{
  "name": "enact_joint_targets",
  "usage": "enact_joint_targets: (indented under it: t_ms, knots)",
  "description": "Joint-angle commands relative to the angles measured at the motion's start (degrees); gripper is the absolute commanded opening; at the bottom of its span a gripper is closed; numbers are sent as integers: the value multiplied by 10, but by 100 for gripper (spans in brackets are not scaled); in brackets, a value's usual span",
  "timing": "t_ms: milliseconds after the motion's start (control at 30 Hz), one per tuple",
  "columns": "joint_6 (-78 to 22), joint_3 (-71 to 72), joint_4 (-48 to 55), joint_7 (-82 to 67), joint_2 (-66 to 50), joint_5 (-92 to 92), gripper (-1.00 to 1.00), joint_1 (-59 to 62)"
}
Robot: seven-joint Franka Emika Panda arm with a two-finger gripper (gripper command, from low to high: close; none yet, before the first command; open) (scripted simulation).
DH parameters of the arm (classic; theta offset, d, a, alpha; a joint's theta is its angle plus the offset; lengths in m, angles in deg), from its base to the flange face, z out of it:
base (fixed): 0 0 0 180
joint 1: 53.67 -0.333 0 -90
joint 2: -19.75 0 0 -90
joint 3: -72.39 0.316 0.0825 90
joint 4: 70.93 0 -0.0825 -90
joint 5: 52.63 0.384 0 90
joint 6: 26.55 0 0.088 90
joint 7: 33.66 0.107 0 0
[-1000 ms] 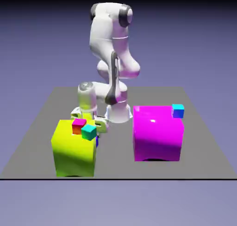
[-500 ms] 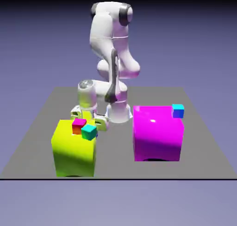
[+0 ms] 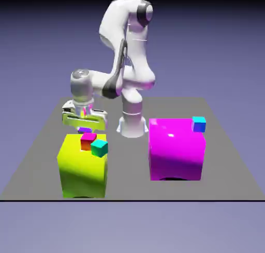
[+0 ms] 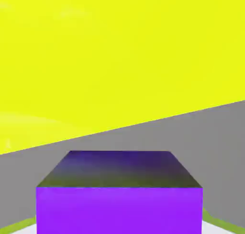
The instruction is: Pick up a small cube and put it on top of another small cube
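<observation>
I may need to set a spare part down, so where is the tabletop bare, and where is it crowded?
Bare table shows between the yellow block and magenta block, and right of the magenta block in the exterior view. It's crowded at the yellow block: red and teal cubes on top, gripper behind.

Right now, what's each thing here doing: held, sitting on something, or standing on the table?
Gripper: closed on the violet cube.
Violet cube: held between the fingertips.
Red cube: on top of the yellow block.
Teal cube: at the yellow block's top edge, tilted.
Blue cube: on the magenta block, near a corner.
Yellow block: standing on the table.
Magenta block: standing on the table.
</observation>
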Motion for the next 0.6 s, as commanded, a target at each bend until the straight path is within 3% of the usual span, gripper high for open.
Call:
enact_joint_targets:
  t_ms: [0, 567]
  knots:
    - [-18, 7, 17, -7, 12, 1, -100, 13]
    - [-133, -234, 177, -193, -30, -10, -100, -337]
